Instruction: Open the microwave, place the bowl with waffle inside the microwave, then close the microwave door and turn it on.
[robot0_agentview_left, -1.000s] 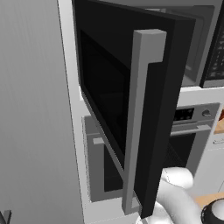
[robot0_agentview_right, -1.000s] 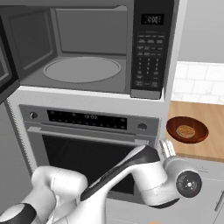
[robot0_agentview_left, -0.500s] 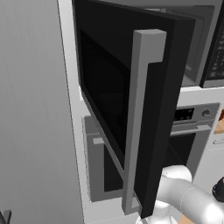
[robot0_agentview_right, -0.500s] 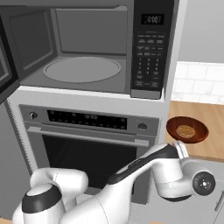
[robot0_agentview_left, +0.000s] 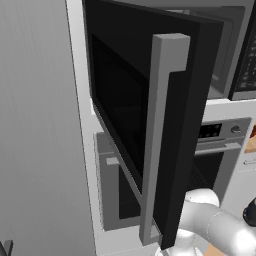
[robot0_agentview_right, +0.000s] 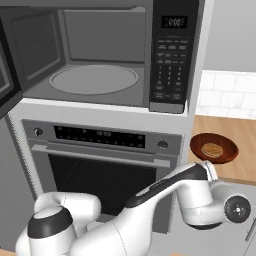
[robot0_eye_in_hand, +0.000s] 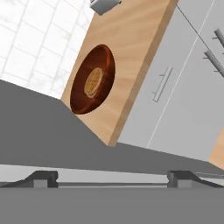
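Observation:
The microwave (robot0_agentview_right: 100, 55) stands open, showing its grey cavity and round turntable (robot0_agentview_right: 94, 80), with the button panel (robot0_agentview_right: 170, 55) on its right. The microwave door (robot0_agentview_left: 150, 115) is swung far out to the left, its tall grey bar handle (robot0_agentview_left: 162, 135) facing me. The brown bowl (robot0_agentview_right: 214, 148) with a waffle (robot0_eye_in_hand: 93, 82) sits on the wooden counter (robot0_agentview_right: 240, 135) right of the oven. In the hand view the bowl (robot0_eye_in_hand: 92, 81) lies some way ahead. My gripper (robot0_eye_in_hand: 113, 181) is open, its fingertips (robot0_eye_in_hand: 41, 178) wide apart with nothing between them.
A stainless oven (robot0_agentview_right: 100, 150) with a horizontal handle sits under the microwave. Grey cabinet fronts with bar handles (robot0_eye_in_hand: 162, 83) run below the wooden counter (robot0_eye_in_hand: 140, 52). A white tiled wall (robot0_agentview_right: 225, 95) backs the counter. A small grey object (robot0_eye_in_hand: 105, 4) stands beyond the bowl.
My arm's wrist has swung to the right, low in front of the cabinets by the counter. Door, microwave and bowl have not moved. The gripper stays open.

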